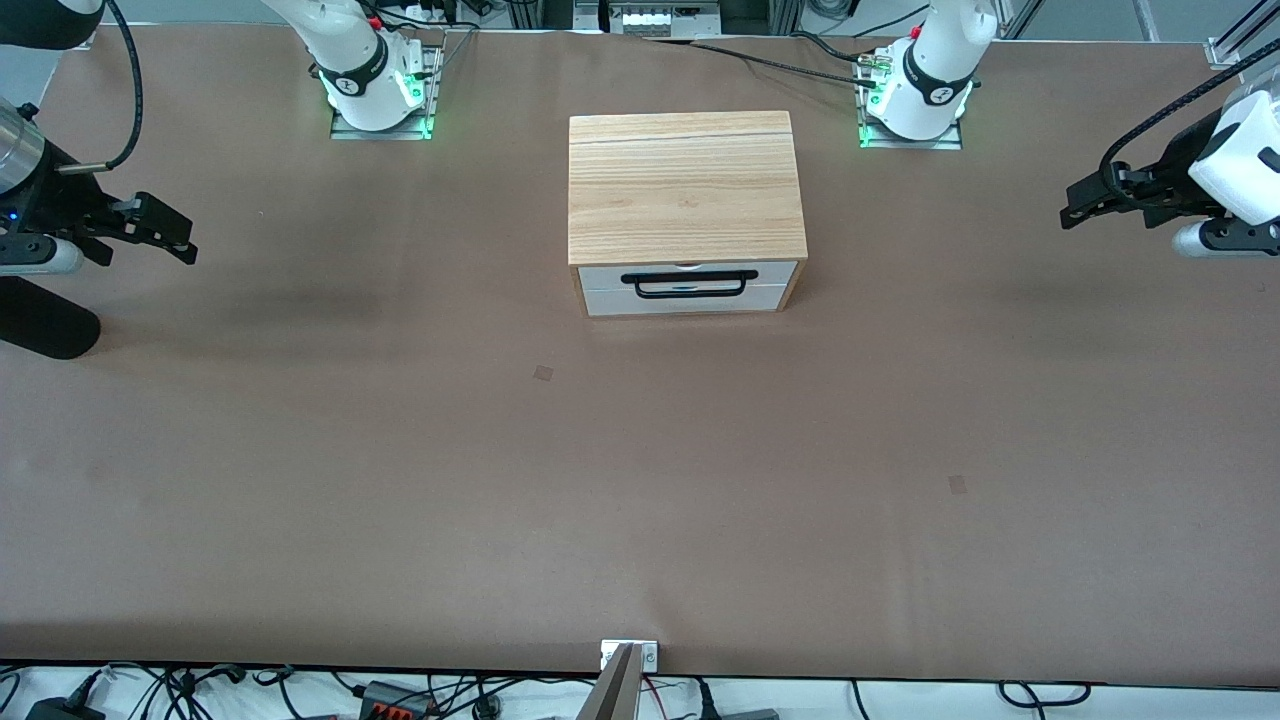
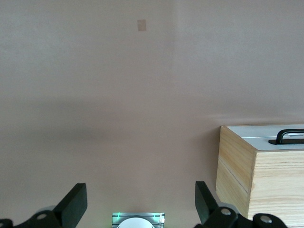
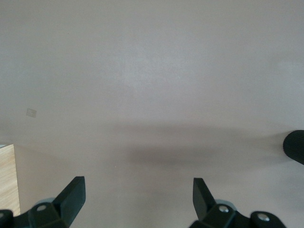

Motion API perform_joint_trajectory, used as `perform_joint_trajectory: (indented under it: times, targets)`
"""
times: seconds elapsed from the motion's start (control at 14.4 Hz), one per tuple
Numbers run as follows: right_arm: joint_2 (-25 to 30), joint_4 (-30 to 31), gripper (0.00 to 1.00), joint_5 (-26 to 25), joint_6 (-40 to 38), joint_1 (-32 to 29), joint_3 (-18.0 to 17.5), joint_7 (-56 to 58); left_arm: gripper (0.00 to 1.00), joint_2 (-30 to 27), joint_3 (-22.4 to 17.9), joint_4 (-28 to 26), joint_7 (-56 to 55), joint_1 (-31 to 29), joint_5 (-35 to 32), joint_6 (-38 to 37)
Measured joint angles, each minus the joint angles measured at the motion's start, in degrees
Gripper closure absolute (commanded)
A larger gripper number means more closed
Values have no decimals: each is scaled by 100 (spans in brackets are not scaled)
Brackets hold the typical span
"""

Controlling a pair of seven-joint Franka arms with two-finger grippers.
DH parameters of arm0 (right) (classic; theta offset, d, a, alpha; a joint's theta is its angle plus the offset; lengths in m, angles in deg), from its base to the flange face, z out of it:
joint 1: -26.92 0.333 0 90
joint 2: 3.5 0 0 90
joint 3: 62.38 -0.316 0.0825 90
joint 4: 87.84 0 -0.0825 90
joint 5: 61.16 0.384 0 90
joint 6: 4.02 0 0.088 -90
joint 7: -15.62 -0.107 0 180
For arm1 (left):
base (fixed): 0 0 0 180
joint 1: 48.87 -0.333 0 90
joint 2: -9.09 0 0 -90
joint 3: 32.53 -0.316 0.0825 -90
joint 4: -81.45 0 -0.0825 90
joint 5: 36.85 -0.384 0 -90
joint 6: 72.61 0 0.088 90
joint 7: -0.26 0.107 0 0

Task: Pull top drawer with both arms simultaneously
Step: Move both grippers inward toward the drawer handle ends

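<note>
The light-wood cabinet (image 1: 686, 185) stands mid-table. The top drawer (image 1: 775, 273) is pushed in, its white front facing the front camera, with a wide black bar handle (image 1: 683, 284). My left gripper (image 1: 1072, 205) is open and empty, in the air over the left arm's end of the table, well apart from the cabinet. In the left wrist view my left gripper (image 2: 140, 204) is open, and the cabinet (image 2: 256, 180) and the handle (image 2: 289, 136) show. My right gripper (image 1: 182, 238) is open and empty over the right arm's end. In the right wrist view my right gripper (image 3: 137, 199) is open over bare table.
A plain white lower panel (image 1: 690, 301) sits under the top drawer. A black cylinder (image 1: 45, 330) hangs at the right arm's end and shows in the right wrist view (image 3: 295, 147). Small tape marks (image 1: 543, 373) lie on the brown table (image 1: 640, 500).
</note>
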Motion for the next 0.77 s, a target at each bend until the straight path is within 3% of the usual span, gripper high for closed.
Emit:
perform_joint_trajectory:
  times: [0.49, 0.77]
  targets:
    - [-3, 0, 0, 0, 1, -1, 0, -3, 0, 16, 8, 0, 13, 36, 9, -12]
    - [-81, 2, 0, 0, -33, -6, 1, -4, 0, 312, 16, -2, 14, 109, 741, -70]
